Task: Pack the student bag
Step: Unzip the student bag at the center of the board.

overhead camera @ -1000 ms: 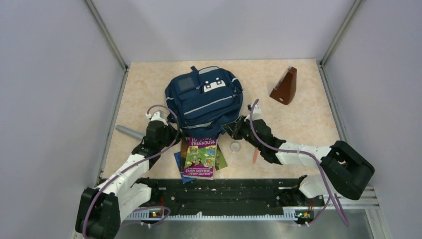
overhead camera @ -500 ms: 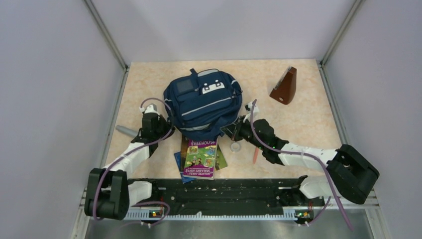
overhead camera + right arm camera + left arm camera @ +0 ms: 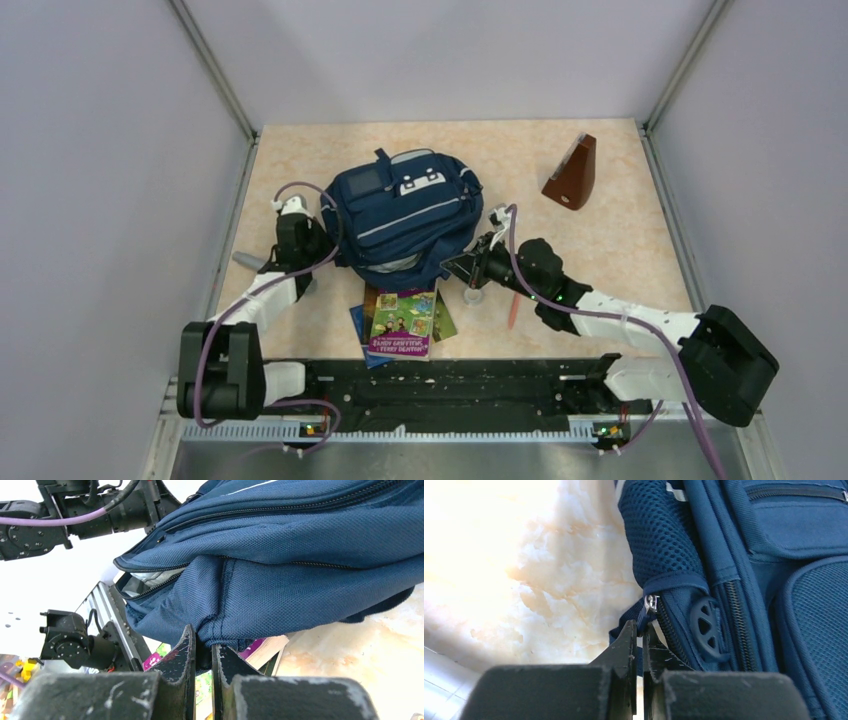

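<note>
Nearest us, just this side of the student bag [image 3: 405,205], lies a small stack of books [image 3: 403,322], its far end slipping under the bag's near edge. Off the bag's near right corner sit a little clear ring [image 3: 473,296] and an orange pen [image 3: 513,312], flat on the counter [image 3: 620,240]. At that same corner the right claw [image 3: 203,640] is clenched on a fold of navy fabric along the bag's bottom seam, with the zip mouth above it gaping and a sliver of grey lining [image 3: 145,582] showing. Over at the bag's left flank the left claw [image 3: 640,630] is pinched tight on the zip pull tab [image 3: 644,619], right beside the mesh side pocket [image 3: 659,535]. A grey cylinder [image 3: 250,262] lies just left of that arm, near the bag's left side. The bag itself sits mid-counter, front pockets up, between the two arms. Beyond the bag's right side, well apart, stands a brown wedge-shaped block [image 3: 571,172].
</note>
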You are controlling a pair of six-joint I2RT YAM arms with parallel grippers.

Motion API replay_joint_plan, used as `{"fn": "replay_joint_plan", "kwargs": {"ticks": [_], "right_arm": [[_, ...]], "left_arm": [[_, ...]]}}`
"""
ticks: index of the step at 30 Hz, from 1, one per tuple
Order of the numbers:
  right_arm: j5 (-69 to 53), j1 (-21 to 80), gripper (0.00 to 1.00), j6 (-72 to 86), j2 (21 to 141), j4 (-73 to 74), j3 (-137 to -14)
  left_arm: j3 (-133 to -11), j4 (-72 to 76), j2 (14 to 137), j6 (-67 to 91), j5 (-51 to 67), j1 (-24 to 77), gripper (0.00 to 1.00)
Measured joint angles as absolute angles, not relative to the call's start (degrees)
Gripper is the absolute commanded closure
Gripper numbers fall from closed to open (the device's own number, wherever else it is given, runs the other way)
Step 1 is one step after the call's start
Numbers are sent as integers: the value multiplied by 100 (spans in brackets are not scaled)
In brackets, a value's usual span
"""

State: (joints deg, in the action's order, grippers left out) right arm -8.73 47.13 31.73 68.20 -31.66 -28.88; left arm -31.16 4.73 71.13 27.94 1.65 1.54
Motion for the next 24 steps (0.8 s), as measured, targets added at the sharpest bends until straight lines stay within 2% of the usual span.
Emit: {"fn": "replay_joint_plan", "kwargs": {"ticks": [12, 13, 18, 24], "right_arm": [[-1125, 4713, 100, 2856, 6713, -3020, -2888], [-1135, 4713, 100, 2849, 6713, -3013, -2888], [-1160, 4709, 100, 2805, 6707, -2952, -2888], [-1308, 4663, 100, 2759, 6737, -2871, -2886]], "left_arm": [[-3282, 414, 7522, 2477, 373, -115, 100], [-3317, 388, 7555, 2453, 408, -123, 93], [-3715, 58, 7548, 2279, 340, -257, 20], [-3861, -314, 6499, 2209, -108, -421, 14]]}}
